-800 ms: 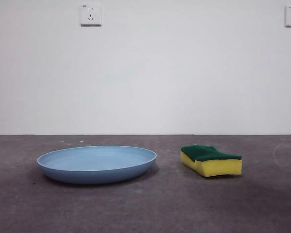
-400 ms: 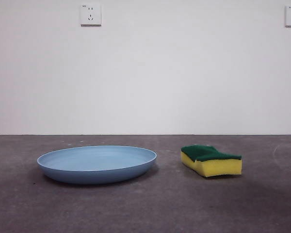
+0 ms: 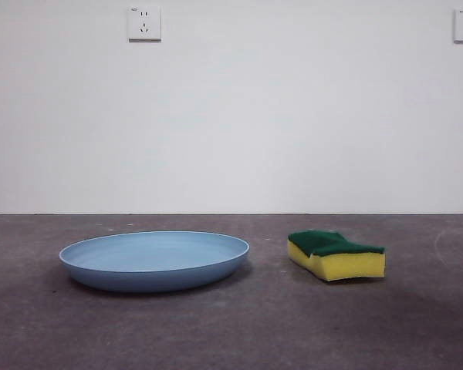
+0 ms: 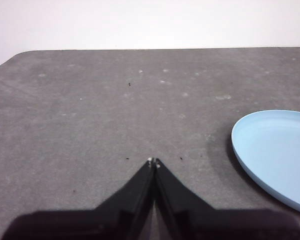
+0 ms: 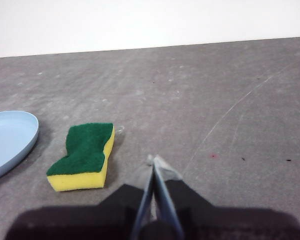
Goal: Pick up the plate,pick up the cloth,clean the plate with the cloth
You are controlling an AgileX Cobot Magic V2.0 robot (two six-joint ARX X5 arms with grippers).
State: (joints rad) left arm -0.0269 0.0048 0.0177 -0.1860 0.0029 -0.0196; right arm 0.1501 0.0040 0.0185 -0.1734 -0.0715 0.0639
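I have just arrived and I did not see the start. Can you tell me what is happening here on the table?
Nothing is being handled yet. The blue plate lies flat on the grey table, and the yellow and green sponge lies beside it, not touching it. The left gripper is shut and empty above bare table near the plate. The right gripper is also shut and empty, close to the sponge. Neither arm shows in the front view.

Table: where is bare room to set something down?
Bare grey tabletop runs in front of the round light-blue plastic plate and the yellow-and-green sponge, and behind both up to the wall. A bare gap separates the two. Nowhere is crowded; both shut pincers hang over bare surface.
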